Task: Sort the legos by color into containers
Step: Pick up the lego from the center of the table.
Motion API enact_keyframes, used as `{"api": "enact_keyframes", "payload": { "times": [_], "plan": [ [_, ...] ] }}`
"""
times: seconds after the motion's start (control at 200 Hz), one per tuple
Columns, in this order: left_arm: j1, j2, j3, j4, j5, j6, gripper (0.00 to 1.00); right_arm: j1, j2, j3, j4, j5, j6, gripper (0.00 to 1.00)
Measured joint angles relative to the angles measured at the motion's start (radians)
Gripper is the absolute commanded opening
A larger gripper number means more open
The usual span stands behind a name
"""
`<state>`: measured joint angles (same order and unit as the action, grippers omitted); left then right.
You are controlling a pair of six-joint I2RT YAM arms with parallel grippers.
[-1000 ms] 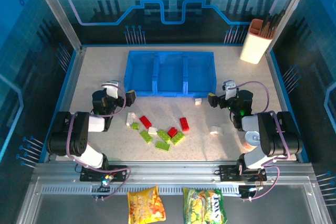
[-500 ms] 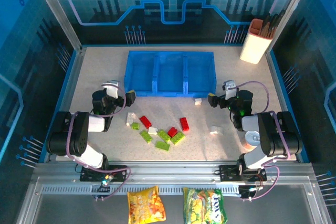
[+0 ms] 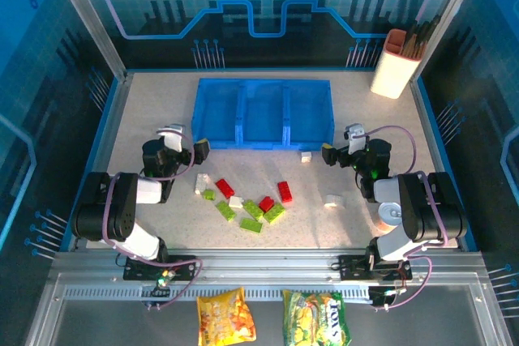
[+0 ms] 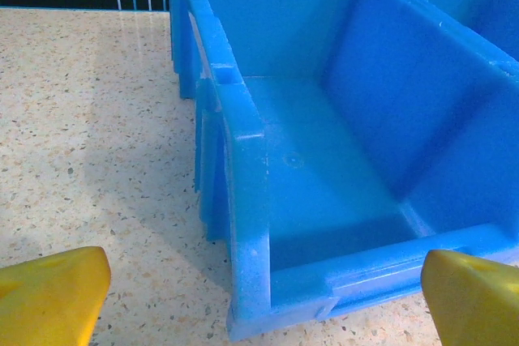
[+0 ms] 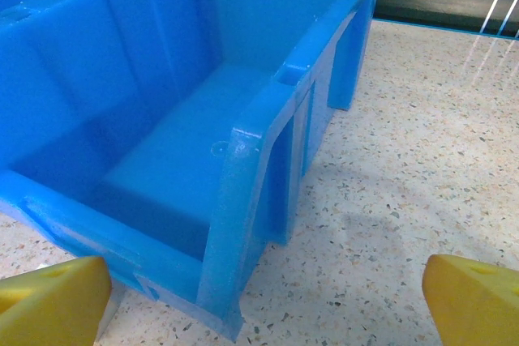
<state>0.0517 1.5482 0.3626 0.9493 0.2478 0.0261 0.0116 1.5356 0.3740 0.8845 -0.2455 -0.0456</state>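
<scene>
Across the top view spreads a pale speckled stone-look tabletop (image 3: 146,111), boxed in by blue printed panels and an aluminium frame, with a ribbed metal rail (image 3: 268,269) along the near edge.

Toward 12 o'clock on the table sits the containers tray (image 3: 263,82), translucent blue moulded plastic with ribbed outer walls and three side-by-side compartments, all bare inside.

The legos (image 3: 251,207) lie loose on the table near its middle, at about 6 o'clock from the tray: small glossy blocks in red (image 3: 285,191), lime green (image 3: 274,214) and white (image 3: 201,183). One white brick (image 3: 306,156) sits just beside the tray's front wall, and another (image 3: 332,199) lies apart toward 3 o'clock.

A white-and-orange cup (image 3: 396,66) of dark utensils stands at 2 o'clock. Two crinkly snack bags, yellow (image 3: 225,318) and green (image 3: 316,318), lie past the rail at 6 o'clock.

The left gripper (image 3: 186,142) hangs off the tray's near left corner, jaws spread wide and holding nothing, its yellow fingertips (image 4: 49,293) framing that corner. The right gripper (image 3: 340,143) mirrors it at the near right corner, equally wide and empty-handed.
</scene>
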Motion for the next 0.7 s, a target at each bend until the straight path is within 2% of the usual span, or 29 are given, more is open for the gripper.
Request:
{"api": "enact_keyframes", "payload": {
  "times": [0.305,0.53,0.7],
  "plan": [
    [0.000,-0.029,-0.013,-0.009,-0.031,-0.001,0.99,0.000,-0.019,0.000,-0.025,0.044,0.003,1.00],
    [0.000,-0.110,-0.018,-0.036,-0.068,-0.003,0.99,0.001,-0.131,0.027,-0.140,0.066,0.004,1.00],
    [0.000,-0.196,-0.018,-0.134,-0.109,-0.027,0.99,0.008,-0.187,0.056,-0.253,0.086,0.005,1.00]
  ]
}}
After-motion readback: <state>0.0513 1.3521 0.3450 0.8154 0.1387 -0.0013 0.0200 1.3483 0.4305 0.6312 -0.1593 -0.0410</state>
